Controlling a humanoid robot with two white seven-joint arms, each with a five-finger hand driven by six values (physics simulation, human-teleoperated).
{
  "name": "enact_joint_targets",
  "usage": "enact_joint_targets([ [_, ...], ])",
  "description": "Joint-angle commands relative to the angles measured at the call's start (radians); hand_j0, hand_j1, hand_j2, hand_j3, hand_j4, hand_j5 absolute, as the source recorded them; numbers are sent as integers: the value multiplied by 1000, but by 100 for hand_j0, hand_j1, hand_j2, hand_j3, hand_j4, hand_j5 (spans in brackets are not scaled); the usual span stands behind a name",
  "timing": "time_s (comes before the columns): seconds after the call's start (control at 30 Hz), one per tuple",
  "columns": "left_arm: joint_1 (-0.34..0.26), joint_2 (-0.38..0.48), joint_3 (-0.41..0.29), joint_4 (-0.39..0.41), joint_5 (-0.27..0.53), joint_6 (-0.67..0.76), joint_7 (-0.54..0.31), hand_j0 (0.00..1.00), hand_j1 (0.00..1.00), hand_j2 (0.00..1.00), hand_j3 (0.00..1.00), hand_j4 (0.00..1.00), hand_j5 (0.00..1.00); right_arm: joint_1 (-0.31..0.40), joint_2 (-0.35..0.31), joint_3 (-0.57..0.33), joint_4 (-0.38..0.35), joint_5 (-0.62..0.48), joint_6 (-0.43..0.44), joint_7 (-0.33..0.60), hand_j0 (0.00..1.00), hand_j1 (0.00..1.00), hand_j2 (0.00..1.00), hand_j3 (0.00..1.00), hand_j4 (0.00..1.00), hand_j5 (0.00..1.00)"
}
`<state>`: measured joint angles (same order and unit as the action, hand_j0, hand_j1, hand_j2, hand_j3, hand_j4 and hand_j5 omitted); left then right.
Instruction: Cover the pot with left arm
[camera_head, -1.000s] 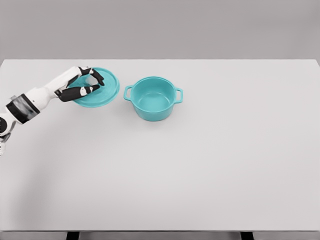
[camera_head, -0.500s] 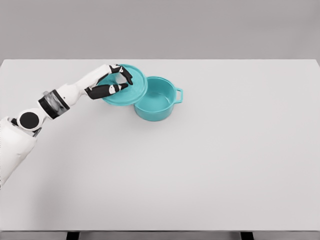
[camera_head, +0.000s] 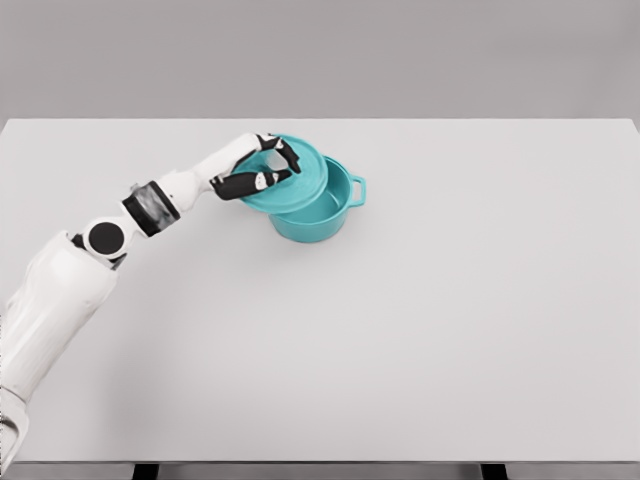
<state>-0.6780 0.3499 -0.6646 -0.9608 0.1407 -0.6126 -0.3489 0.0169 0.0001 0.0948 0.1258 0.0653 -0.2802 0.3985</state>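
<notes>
Head view. The left hand (camera_head: 262, 168) sits in the upper middle-left of the frame, its white arm (camera_head: 110, 235) running diagonally up from the lower left corner. The fingers (camera_head: 288, 152) are curled around the teal lid (camera_head: 296, 180), with the dark thumb pressing in from the near side, so the lid is firmly grasped and held off the table (camera_head: 450, 320).

The lid is tilted, its left edge higher, and it overlaps most of the teal pot (camera_head: 318, 212), which stands just right of the hand in the upper centre of the frame. Only the right portion of the pot's opening and its right handle (camera_head: 357, 190) show beyond the lid's rim; the left handle is hidden behind the lid. Whether the lid's rim touches the pot's rim cannot be told.

Compared with half a second ago, the hand and lid have shifted further right, covering more of the pot's opening, and more of the upper arm and shoulder has entered the lower left of the frame. One second ago the lid was well left of the pot with both pot handles visible. The pot itself has not moved on the table.
</notes>
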Motion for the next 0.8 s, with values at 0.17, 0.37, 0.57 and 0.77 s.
enact_joint_targets([
  [0.17, -2, -29, -12, 16, 0, 2, 1, 39, 39, 39, 39, 39, 39, -2, 0, 0, 0, 1, -1, 0, 100, 100, 100, 100, 100, 100],
  [0.37, -2, -45, -13, 16, -1, 2, -1, 39, 39, 39, 39, 39, 39, 0, 0, 0, 0, 1, -1, 0, 100, 100, 100, 100, 100, 100],
  [0.57, -2, -46, -26, 19, 0, 2, 2, 39, 39, 39, 39, 39, 39, -2, 0, 0, 0, 2, -1, 0, 100, 100, 100, 100, 100, 100],
  [0.77, -3, -52, -26, 19, -1, 2, 1, 39, 39, 39, 39, 39, 39, 0, 0, 0, 0, 1, -1, 0, 100, 100, 100, 100, 100, 100],
])
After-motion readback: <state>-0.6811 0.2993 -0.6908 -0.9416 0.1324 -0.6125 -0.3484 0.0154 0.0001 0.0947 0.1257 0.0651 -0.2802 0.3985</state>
